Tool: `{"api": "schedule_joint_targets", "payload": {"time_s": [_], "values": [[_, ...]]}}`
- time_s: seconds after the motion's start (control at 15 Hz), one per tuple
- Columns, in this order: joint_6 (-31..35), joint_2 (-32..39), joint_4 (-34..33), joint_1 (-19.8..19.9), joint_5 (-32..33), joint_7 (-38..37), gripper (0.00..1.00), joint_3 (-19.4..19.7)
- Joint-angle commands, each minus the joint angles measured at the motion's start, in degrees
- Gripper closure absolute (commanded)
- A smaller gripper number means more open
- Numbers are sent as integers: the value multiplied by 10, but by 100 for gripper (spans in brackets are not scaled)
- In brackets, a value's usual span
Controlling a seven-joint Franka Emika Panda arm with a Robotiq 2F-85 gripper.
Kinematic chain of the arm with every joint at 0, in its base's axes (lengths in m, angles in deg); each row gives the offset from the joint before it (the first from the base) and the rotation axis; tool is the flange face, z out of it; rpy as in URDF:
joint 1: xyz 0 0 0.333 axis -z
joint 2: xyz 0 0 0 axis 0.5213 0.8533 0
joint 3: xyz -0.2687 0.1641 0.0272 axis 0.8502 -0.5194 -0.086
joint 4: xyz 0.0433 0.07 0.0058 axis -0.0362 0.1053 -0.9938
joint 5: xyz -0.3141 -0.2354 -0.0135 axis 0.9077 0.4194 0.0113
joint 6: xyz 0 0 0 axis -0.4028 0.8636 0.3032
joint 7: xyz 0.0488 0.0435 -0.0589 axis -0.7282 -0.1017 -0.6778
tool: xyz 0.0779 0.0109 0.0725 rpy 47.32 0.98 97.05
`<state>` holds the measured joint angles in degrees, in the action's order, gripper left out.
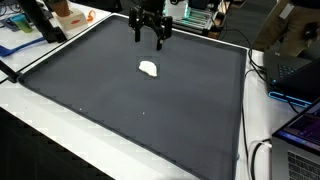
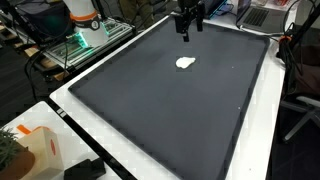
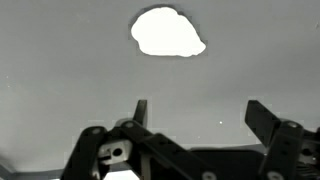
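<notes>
While the gripper (image 3: 195,115) hangs released, jaws wide, above the dark mat (image 1: 120,110) | white lump (image 3: 167,32) lies apart at 12 o'clock of the fingers, wrist view | risk: a soft, low lump could slip the pads if descent lands off-centre | far clutter: no legible writing.

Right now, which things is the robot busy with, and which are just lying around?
Busy with:
- gripper, its jaws open, hanging above the mat
- small white lump on the dark mat, nearest the jaws

Just lying around:
- orange and white item
- laptop
- cables
</notes>
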<state>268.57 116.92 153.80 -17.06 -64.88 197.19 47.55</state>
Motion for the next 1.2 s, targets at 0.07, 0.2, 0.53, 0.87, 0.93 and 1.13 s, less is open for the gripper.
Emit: {"api": "schedule_joint_targets", "payload": {"time_s": [0.07, 0.2, 0.53, 0.87, 0.93, 1.13], "values": [[83, 72, -99, 9, -4, 17, 0, -27], [111, 95, -136, 8, -4, 20, 0, -31], [181, 152, -229, -5, -4, 29, 0, -28], [180, 175, -211, 3, -4, 18, 0, -23], [184, 185, -216, 3, -4, 21, 0, -26], [189, 204, -219, 4, -4, 24, 0, -30]]}}
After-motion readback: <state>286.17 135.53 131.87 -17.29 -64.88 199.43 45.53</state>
